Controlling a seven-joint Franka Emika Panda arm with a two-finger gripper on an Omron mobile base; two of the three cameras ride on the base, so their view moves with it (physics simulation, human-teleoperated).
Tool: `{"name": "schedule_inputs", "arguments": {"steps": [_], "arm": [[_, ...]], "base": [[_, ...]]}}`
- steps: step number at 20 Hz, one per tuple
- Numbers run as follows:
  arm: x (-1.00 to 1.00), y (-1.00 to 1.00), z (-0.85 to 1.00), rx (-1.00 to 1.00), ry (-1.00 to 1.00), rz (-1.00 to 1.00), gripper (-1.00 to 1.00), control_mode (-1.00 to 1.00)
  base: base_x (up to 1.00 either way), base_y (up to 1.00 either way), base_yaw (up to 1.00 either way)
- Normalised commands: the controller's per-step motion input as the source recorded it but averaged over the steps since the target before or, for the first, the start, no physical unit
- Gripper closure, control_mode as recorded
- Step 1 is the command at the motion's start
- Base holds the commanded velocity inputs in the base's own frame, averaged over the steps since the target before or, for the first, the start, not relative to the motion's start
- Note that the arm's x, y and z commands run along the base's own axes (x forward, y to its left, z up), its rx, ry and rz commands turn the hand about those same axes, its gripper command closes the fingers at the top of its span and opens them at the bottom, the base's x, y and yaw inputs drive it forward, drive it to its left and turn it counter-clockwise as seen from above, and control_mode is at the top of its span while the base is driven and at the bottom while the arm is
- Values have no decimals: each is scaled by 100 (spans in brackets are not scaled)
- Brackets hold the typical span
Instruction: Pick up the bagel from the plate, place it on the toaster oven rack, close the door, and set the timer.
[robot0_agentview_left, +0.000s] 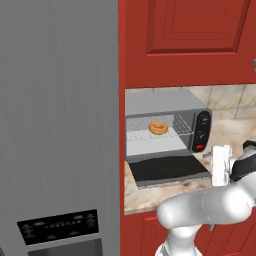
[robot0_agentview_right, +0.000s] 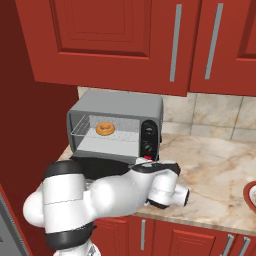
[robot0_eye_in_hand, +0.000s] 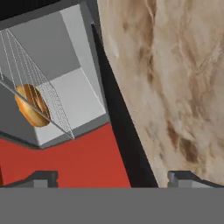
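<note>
Left base view, largest first: grey fridge (robot0_agentview_left: 57, 125) at left, red cabinets (robot0_agentview_left: 185, 40) above, marble counter (robot0_agentview_left: 235, 132) below, oven (robot0_agentview_left: 167, 120) against the cabinet side. Door (robot0_agentview_left: 170, 170) folded flat onto the counter, dark glass up. Rack (robot0_agentview_left: 150, 135) level inside the cavity, bagel (robot0_agentview_left: 158, 128) lying on it toward the right half, clear of the walls. Dials (robot0_agentview_left: 202, 126) and a red button on the oven's right panel. Arm (robot0_agentview_left: 210, 207) bent low in front of the counter, hand to the right of the door's free edge. Right base view: same oven (robot0_agentview_right: 117, 122), bagel (robot0_agentview_right: 105, 129) seated on the rack (robot0_agentview_right: 107, 134), door (robot0_agentview_right: 100, 167) partly hidden behind the forearm; plate (robot0_agentview_right: 251, 192) at the far right edge, well apart. Hand view, rolled sideways: cavity and bagel (robot0_eye_in_hand: 31, 106) at left, counter (robot0_eye_in_hand: 175, 78) at right, gripper (robot0_eye_in_hand: 111, 178) with tips spread wide and nothing between them. Judged stage: placing done, door closing next. Risks: tips passing beside the door edge rather than under it, hence a slip with the door left down; a hard swing-up jolting the rack and shifting the bagel; forearm, close over the glass, blocking the door's upward arc.
</note>
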Motion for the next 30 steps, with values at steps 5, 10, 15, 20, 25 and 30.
{"name": "schedule_inputs", "arguments": {"steps": [5,10,15,20,25,30], "arm": [[23,27,27,34,0,-20,-100,-100],[49,39,27,30,0,-20,-100,-100],[52,33,37,26,0,-21,-100,-100],[49,26,38,24,1,-23,-100,-100],[39,30,32,22,4,-24,-100,-100],[16,25,23,20,7,-26,-100,-100]], "base": [[0,0,0],[0,0,0],[0,0,0],[0,0,0],[0,0,0],[0,0,0]]}}
